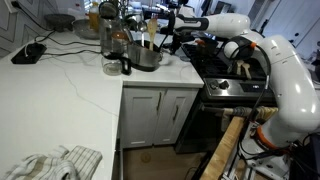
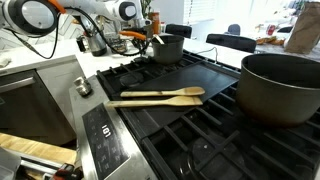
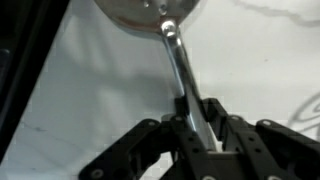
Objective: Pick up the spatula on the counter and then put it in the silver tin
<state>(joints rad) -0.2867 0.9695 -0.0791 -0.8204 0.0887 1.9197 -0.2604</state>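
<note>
Spatula: handle between the jaws in the lower centre of the wrist view, round head on the white bench. Claw (image 3: 200, 118): closing on the spatula. Tin is stood on the white bench (image 1: 70, 95), upper centre, near a glass jar (image 1: 112, 40).

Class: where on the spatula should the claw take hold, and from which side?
The straight handle of the spatula, near its free end, coming from that end, jaws across its narrow width: the other end meets the round head. The claw is closing on it so.
</note>
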